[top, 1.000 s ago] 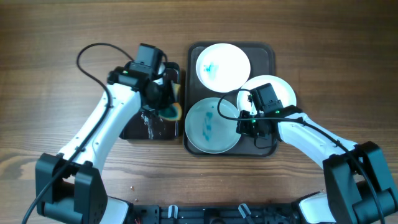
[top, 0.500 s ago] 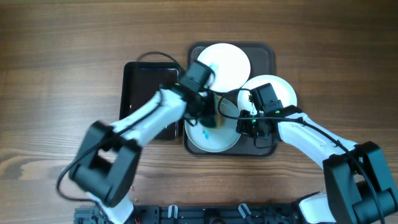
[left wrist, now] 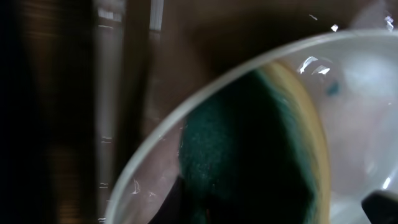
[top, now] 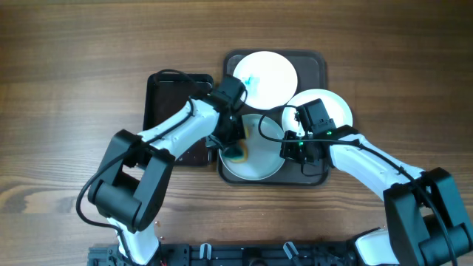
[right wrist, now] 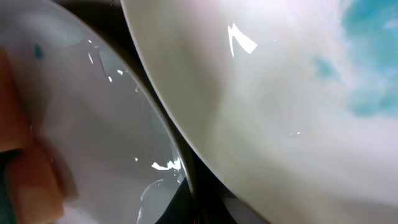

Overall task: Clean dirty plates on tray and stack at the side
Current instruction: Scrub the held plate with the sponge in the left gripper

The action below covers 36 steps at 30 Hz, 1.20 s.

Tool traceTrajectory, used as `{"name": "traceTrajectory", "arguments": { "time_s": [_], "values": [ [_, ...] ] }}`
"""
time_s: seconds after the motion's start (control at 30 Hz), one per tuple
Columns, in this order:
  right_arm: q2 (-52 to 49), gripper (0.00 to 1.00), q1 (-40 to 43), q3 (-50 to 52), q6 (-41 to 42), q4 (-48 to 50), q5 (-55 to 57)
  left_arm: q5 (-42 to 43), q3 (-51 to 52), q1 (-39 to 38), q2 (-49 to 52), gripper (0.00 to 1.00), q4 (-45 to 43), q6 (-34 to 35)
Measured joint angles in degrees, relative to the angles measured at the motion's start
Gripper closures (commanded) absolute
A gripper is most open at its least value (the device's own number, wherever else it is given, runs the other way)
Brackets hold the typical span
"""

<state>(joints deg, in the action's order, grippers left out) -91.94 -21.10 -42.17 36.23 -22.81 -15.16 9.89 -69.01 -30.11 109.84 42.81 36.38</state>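
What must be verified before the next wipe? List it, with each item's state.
1. Grip: the left gripper holds the sponge: ok, jaws shut on it.
2. Contact: the sponge touches the near plate: ok, on its left part.
3. Support: the right gripper holds that plate's right rim: cannot tell; it is shut there, but the grip is hidden.
4. The near plate is clean: not ok, a blue speck shows.
5. The far plate is clean: not ok, blue smear.
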Motion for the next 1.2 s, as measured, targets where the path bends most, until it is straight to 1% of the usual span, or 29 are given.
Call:
{"name": "traceTrajectory", "arguments": {
  "time_s": [0.13,0.37,0.47,0.6,0.83,0.93,1.0,1.07,1.2],
  "values": [
    [0.0,0.96,-0.1,0.0,0.2,0.0,0.0,2.8,0.2,1.2,0.0,0.96,-1.8,-0.5],
    [0.0,0.96,0.5,0.0,1.5,-0.4,0.7,12.5,1.0,0.2,1.7,0.96,-14.5,-0.9],
    [0.0,0.96,0.5,0.0,1.5,-0.5,0.7,14.1,1.0,-1.8,2.3,0.96,-17.3,-0.6],
    [0.0,0.96,0.5,0.0,1.5,-0.5,0.7,15.1,1.0,-3.8,2.9,0.96,-19.0,-0.4],
    [0.0,0.96,0.5,0.0,1.5,-0.5,0.7,16.6,0.5,-4.0,4.6,0.96,-19.9,-0.4],
    [0.0,0.96,0.5,0.0,1.5,-0.5,0.7,16.4,0.5,-3.8,4.7,0.96,-19.8,-0.5],
    [0.0,0.96,0.5,0.0,1.5,-0.5,0.7,15.4,-0.3,-3.5,4.7,0.96,-17.9,-0.7],
    [0.0,0.96,0.5,0.0,1.5,-0.4,0.7,13.4,-1.7,-3.4,4.9,0.96,-14.4,-0.8],
    [0.0,0.96,0.3,-0.1,1.5,0.1,0.7,5.2,-6.1,-2.4,5.1,0.96,-3.0,-1.2]
  ]
}}
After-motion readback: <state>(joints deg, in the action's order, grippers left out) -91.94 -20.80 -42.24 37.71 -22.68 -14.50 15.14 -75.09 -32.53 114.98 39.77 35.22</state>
